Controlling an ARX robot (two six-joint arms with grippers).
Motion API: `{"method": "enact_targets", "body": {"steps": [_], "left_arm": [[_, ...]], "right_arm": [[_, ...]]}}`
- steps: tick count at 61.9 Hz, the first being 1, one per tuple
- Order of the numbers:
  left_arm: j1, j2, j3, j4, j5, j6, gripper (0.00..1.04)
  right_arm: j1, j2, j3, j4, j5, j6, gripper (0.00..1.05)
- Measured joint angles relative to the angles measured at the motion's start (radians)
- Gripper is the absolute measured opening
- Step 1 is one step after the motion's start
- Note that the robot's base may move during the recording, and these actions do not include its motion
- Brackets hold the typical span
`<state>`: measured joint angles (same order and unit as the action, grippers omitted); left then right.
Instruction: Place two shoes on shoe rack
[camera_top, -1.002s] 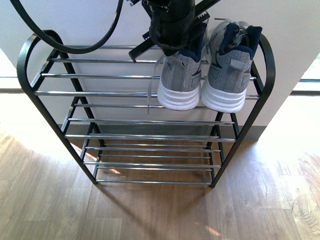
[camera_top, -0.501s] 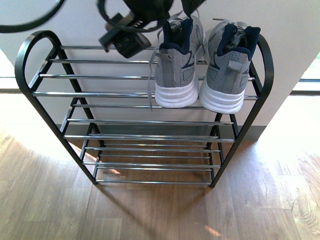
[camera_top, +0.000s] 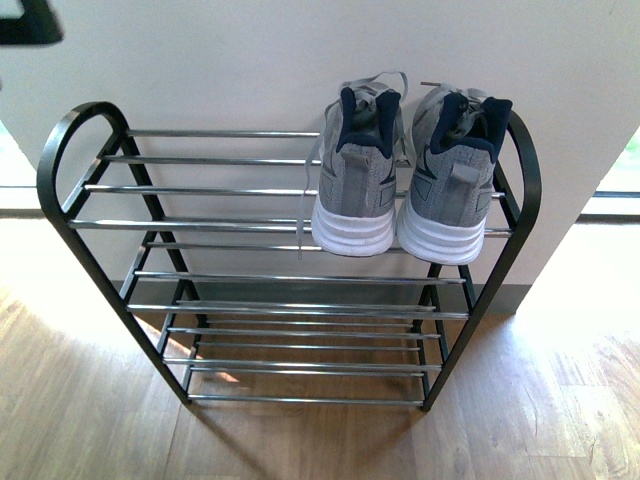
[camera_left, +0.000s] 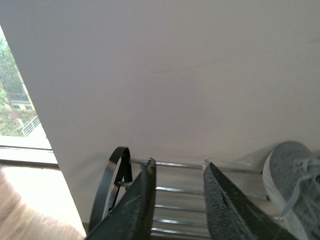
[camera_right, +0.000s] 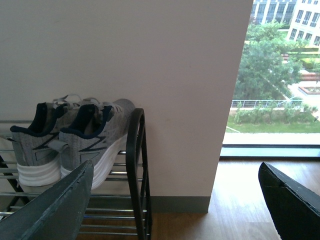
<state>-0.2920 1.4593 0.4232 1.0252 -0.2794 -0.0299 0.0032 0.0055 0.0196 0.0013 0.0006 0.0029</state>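
Wood floor (camera_top: 80, 400), white wall (camera_top: 250, 60), and your shoe rack (camera_top: 220, 225) stands right up against it. The left sneaker (camera_top: 357, 190) and right sneaker (camera_top: 452, 195) sit side by side at the right end of the top tier, heels facing out. Your left gripper (camera_left: 178, 167) is parted and empty near the rack's left end. Your right gripper (camera_right: 175, 170) is spread wide, holding nothing.
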Motion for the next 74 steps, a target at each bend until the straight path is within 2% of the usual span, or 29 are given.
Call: {"method": "enact_targets", "body": {"steps": [4, 18, 23, 34, 37, 41, 74], "left_arm": [[0.033, -0.063, -0.068, 0.003, 0.031, 0.006, 0.01], [0.137, -0.304, -0.251, -0.051, 0.130, 0.016, 0.01], [0.163, -0.330, -0.312, -0.012, 0.154, 0.018, 0.01], [0.202, -0.496, -0.368, -0.129, 0.192, 0.019, 0.01], [0.251, -0.555, -0.380, -0.178, 0.264, 0.020, 0.01], [0.285, -0.629, -0.392, -0.239, 0.271, 0.019, 0.01], [0.288, -1.032, -0.409, -0.601, 0.279, 0.019, 0.01]], "right_arm": [[0.000, 0.000, 0.000, 0.000, 0.000, 0.000, 0.96], [0.000, 0.000, 0.000, 0.000, 0.000, 0.000, 0.96], [0.000, 0.000, 0.000, 0.000, 0.000, 0.000, 0.96], [0.000, 0.000, 0.000, 0.000, 0.000, 0.000, 0.96], [0.000, 0.000, 0.000, 0.000, 0.000, 0.000, 0.96], [0.000, 0.000, 0.000, 0.000, 0.000, 0.000, 0.96], [0.000, 0.000, 0.000, 0.000, 0.000, 0.000, 0.96]]}}
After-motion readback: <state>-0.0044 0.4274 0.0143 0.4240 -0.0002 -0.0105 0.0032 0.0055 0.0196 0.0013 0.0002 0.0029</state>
